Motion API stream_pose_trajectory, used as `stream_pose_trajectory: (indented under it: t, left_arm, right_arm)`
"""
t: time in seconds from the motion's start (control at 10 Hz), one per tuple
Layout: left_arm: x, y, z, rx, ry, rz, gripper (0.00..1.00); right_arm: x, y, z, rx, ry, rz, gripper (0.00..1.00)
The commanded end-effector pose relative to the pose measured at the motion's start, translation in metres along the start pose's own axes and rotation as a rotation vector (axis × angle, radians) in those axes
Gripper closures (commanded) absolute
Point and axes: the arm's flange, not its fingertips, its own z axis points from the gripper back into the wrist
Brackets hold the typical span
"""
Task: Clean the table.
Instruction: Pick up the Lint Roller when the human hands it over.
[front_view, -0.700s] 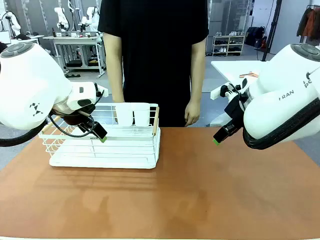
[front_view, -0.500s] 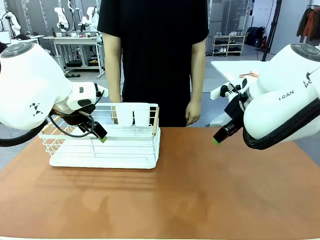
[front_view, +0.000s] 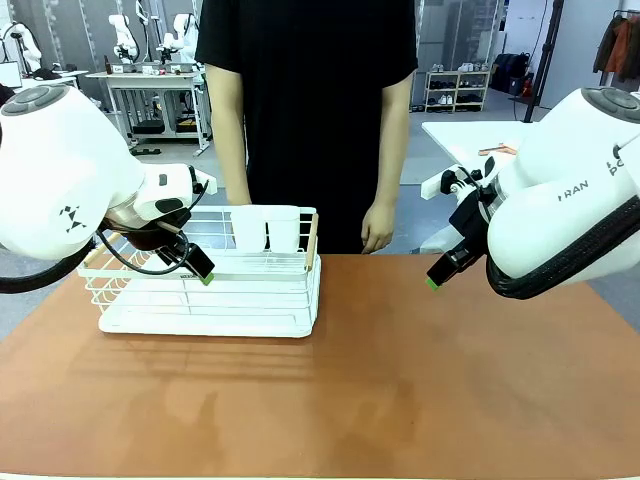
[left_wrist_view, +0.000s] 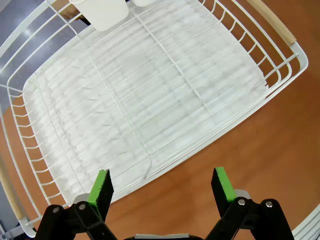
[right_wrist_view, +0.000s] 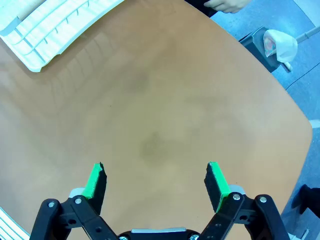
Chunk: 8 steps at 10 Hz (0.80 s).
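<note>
Over the white rack's (left_wrist_view: 150, 90) rim, the left gripper (left_wrist_view: 161, 180) spreads wide (empty).

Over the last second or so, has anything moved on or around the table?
Barely. The person's hand hanging beyond the table drifted slightly toward the picture's left. Nothing was taken hold of or let go. Both arms stayed put, with the left gripper open over the white rack and the right gripper open above the table. The two white cups in the rack did not move.
</note>
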Motion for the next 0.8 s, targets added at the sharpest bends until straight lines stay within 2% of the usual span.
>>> stream_pose_trajectory:
  t: [0.0,0.4,0.5,0.7]
  left_arm:
    - [0.000,0.000,0.000,0.000,0.000,0.001,0.00]
    - [0.000,0.000,0.000,0.000,0.000,0.000,0.00]
    - [0.009,0.009,0.019,-0.133,0.012,0.007,0.00]
    - [0.015,0.035,0.055,-0.394,0.066,0.109,0.00]
  right_arm:
    - [0.000,0.000,0.000,0.001,0.000,-0.001,0.00]
    - [0.000,0.000,0.000,0.000,0.000,0.000,0.00]
    - [0.009,-0.007,0.023,0.078,-0.026,-0.022,0.00]
    - [0.019,-0.039,0.054,0.312,-0.025,-0.125,0.00]
